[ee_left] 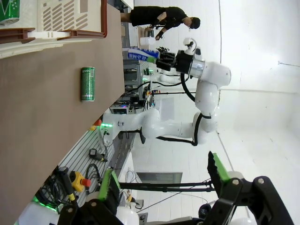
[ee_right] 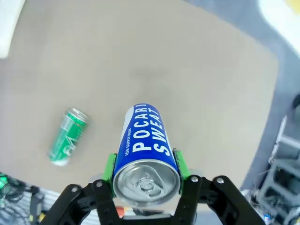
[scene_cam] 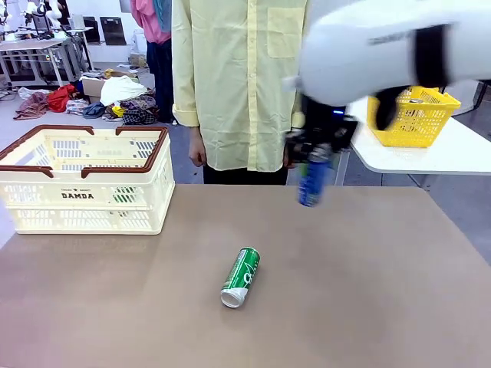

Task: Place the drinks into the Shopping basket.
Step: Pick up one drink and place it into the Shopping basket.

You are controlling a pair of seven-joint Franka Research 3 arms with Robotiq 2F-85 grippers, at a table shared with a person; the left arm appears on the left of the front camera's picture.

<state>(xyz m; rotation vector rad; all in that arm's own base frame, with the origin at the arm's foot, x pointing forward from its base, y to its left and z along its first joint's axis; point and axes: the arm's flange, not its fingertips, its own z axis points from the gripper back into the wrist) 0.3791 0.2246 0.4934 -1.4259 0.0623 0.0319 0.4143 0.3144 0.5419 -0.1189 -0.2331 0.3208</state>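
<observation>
R jaws pinch blue can (scene_cam: 312, 182) near-vertical; green can (scene_cam: 241, 277) lies flat; L jaws spread.

A green can (scene_cam: 241, 277) with white lettering lies on its side at the middle of the table (scene_cam: 368, 291), one silver end facing the robot's side. A blue can (scene_cam: 312, 182) with white print hangs almost upright, lifted above the table's far right. The cream slatted Shopping basket (scene_cam: 77, 211), brown-rimmed, stands upright at far left.

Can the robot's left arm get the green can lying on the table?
Probably yes. The left gripper is open and holds nothing, and the green can lies alone on the bare table, nothing blocking it.
</observation>
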